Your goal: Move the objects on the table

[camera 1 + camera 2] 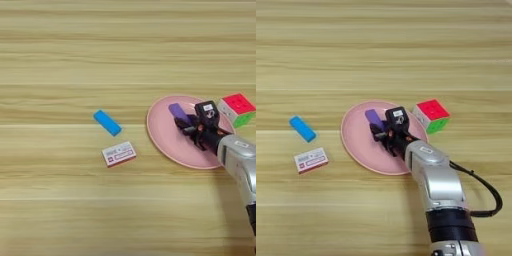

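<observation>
The purple bar [176, 110] lies over the round pink plate [162, 137], pointing up and left. My right gripper [184, 124] reaches in from the lower right and is shut on the bar's near end; whether the bar rests on the plate or hangs just above it I cannot tell. The bright blue bar [107, 122] lies flat on the wooden table [75, 55], well left of the plate and apart from the gripper. In the right eye view the purple bar [374, 118] again sticks out of the gripper [378, 131].
A white-and-red printed box [119, 153] lies just below the blue bar. A multicoloured puzzle cube [237, 109] stands close to the plate's right rim, beside my wrist. My silver forearm [438, 185] and its black cable [491, 197] cross the lower right.
</observation>
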